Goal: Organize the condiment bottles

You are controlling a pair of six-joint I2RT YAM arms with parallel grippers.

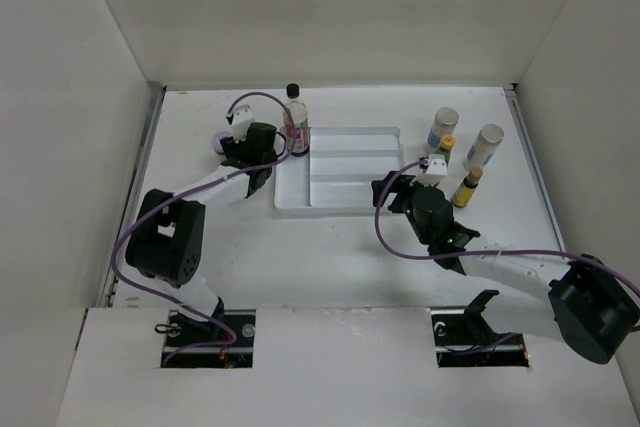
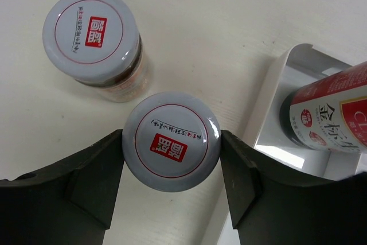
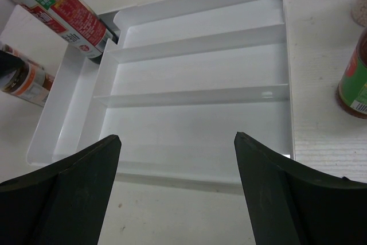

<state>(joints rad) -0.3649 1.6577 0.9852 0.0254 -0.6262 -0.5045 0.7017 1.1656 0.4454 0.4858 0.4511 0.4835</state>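
1. The white table [image 1: 350,257] carries everything. Both arms reach in from its near edge.
2. The white stepped plastic tray [image 1: 335,207] lies mid-table. The right wrist view shows its long steps and dividers, which the overhead view flattens.
3. The right gripper [image 3: 178,147] hangs over the tray's near-right edge, its fingers spread wide with nothing between them.
4. The left gripper [image 2: 172,142] is just left of the tray's far-left corner. In the overhead view the arm largely hides what it is pinching.
5. A tall clear black-capped bottle with a red label [image 1: 296,119] stands upright in the tray's far-left corner.
6. Two pale silver-lidded shakers [image 1: 441,128] [image 1: 485,144] stand on the table to the right of the tray.
7. The left wrist view shows a short red-labelled jar with a pale lid [image 2: 171,140] on the table, with both black fingers [image 2: 92,182] pressed against its lid. A matching second jar [image 2: 92,35] stands near it, on the side away from the tray.
8. Two small dark yellow-capped bottles [image 1: 445,150] [image 1: 467,187] stand beside the shakers, the first just past the right gripper.
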